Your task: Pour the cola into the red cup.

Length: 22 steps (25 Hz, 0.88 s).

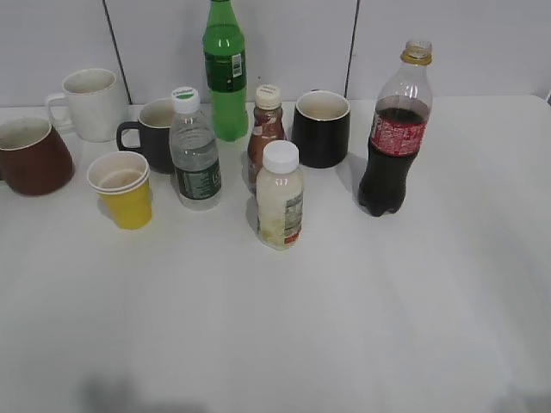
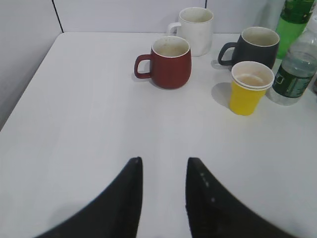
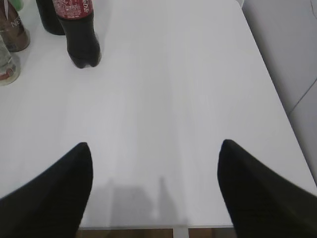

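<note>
I see the cola (image 1: 394, 129) standing upright toward the counter's (image 1: 344, 327) far right, apart from the other drinks, cap off and dark liquid up to its red label. The red cup (image 1: 33, 157) sits at the far left edge, partly cut off in the exterior view, handle hidden there; my left wrist view shows it whole, handle pointing to the left of that view, cream inside.

Neither arm shows in the exterior view. My left gripper (image 2: 163, 171) hangs over bare counter at the near left, fingers (image 2: 130, 198) slightly apart, nothing between them, aimed toward the red cup. My right gripper (image 3: 154, 163) hangs over the near right part, fingers (image 3: 64, 183) spread wide and empty, the cola ahead to its left with its top cropped.

Around the red cup stand a white mug (image 1: 90, 103), a yellow paper cup (image 1: 122, 189) and a dark grey mug (image 1: 155, 133). In the middle stand a clear water bottle (image 1: 195, 155), a green bottle (image 1: 225, 73), a small brown bottle (image 1: 265, 133), a pale drink bottle (image 1: 280, 196) and a black mug (image 1: 321, 127). The right wrist view catches only slivers of these.
</note>
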Each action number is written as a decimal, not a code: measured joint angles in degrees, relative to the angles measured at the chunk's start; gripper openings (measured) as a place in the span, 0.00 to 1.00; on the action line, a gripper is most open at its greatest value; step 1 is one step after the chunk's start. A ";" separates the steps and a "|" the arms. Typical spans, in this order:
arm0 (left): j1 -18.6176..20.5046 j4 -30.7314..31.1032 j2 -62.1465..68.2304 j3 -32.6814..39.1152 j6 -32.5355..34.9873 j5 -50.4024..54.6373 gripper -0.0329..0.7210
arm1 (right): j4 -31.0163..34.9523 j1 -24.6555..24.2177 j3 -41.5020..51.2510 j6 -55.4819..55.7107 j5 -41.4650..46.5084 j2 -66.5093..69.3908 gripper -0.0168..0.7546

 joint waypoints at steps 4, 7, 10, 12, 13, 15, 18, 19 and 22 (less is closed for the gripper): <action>0.00 0.00 0.00 0.00 0.00 0.00 0.36 | 0.03 0.00 0.00 -0.05 0.00 0.00 0.79; 0.00 0.00 0.00 0.00 0.00 0.00 0.36 | 0.03 0.00 0.00 -0.05 0.00 0.00 0.79; 0.00 0.00 0.00 0.00 0.00 0.00 0.36 | 0.07 0.00 0.00 0.00 0.00 0.00 0.79; 0.00 0.00 0.00 0.00 0.00 0.00 0.36 | 0.10 0.00 0.00 0.00 0.00 0.00 0.79; 0.00 -0.05 0.00 0.00 0.00 0.00 0.36 | 0.14 0.00 0.00 0.00 0.00 0.00 0.79; 0.00 -0.05 0.00 0.00 0.00 0.00 0.36 | 0.14 0.00 0.00 0.00 0.00 0.00 0.79; 0.00 -0.05 0.00 0.00 0.00 0.00 0.36 | 0.14 0.00 0.00 0.00 0.00 0.00 0.79; 0.00 -0.05 0.00 0.00 0.00 0.00 0.36 | 0.14 0.00 0.00 0.00 0.00 0.00 0.79; 0.00 -0.05 0.00 0.00 0.00 0.00 0.36 | 0.14 0.00 0.00 0.00 0.00 0.00 0.79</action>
